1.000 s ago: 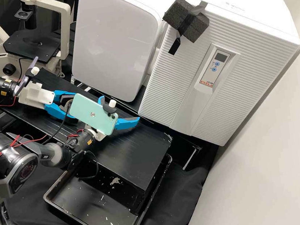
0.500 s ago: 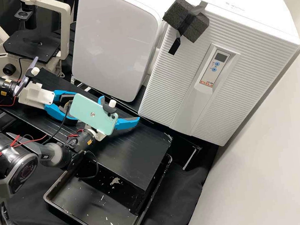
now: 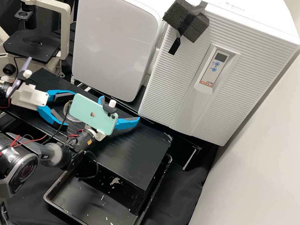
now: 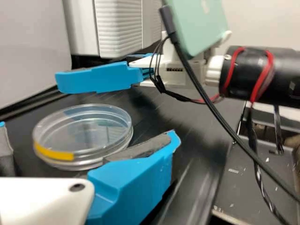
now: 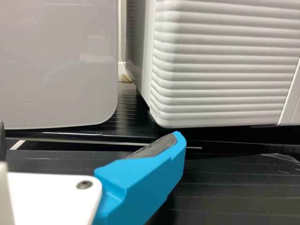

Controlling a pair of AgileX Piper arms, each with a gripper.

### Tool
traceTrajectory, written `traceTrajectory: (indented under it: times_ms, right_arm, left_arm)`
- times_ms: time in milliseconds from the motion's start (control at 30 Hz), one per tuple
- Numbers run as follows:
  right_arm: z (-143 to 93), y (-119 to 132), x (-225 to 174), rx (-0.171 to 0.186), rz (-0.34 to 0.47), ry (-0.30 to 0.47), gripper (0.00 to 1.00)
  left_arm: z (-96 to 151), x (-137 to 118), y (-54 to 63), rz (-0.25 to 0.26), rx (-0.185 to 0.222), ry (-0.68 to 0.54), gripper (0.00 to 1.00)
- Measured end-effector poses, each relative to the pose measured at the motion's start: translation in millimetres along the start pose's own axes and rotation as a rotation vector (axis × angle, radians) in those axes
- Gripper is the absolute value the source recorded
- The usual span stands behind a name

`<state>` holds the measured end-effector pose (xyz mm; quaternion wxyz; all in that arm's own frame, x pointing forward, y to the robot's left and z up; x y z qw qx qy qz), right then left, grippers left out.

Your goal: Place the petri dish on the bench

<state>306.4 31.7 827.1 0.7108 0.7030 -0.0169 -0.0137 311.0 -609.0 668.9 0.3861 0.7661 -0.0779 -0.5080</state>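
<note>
Evidently, the clear petri dish point(image 4: 84, 129) is set flat on the black desk point(image 3: 133, 154), with a strip of yellow tape point(image 4: 52, 152) stuck along its side. The left pincer point(image 3: 70, 107) is spread wide, and nothing is gripped by it. The dish is found just in front of its parted fingers, and the near edge is overlapped by one grey pad point(image 4: 143, 147) in the left wrist view; whether it is touched by that pad cannot be told.

The right pincer point(image 3: 120, 108) is also held well open, with nothing between its fingers. In the high view the dish is partly covered by the mint phone point(image 3: 92, 115) mounted on the right arm, and a dark cable point(image 4: 206, 98) is plugged into that phone. Another phone point(image 3: 13, 85), seen nearly edge-on, is carried by the left arm.

Along the far side of the desk a white rounded box point(image 3: 119, 39) and a ribbed white appliance point(image 3: 169, 88) are placed side by side, with a dark foam block point(image 3: 186, 18) fastened on the latter. A microscope point(image 3: 2, 65) is stood near the box. Below the desk's edge, pale scraps are scattered in a black tray point(image 3: 85, 208).
</note>
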Motion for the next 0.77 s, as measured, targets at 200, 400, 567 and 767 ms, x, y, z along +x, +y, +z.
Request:
traceTrajectory:
  times_ms: [200, 400, 567, 767]
  right_arm:
    - [0.0, 0.0, 0.0, 0.0, 0.0, 0.0, 1.0]
    - [0.0, 0.0, 0.0, 0.0, 0.0, 0.0, 1.0]
    - [0.0, 0.0, 0.0, 0.0, 0.0, 0.0, 1.0]
    - [0.0, 0.0, 0.0, 0.0, 0.0, 0.0, 1.0]
  left_arm:
    - [-3.1, -46.9, 4.0, 0.094, 0.067, 0.056, 1.0]
    - [-9.5, -85.6, -1.9, 0.212, 0.142, 0.193, 1.0]
    - [-15.9, -106.2, -11.1, 0.302, 0.218, 0.396, 1.0]
    - [-35.3, -120.0, -16.9, 0.361, 0.155, 0.645, 1.0]
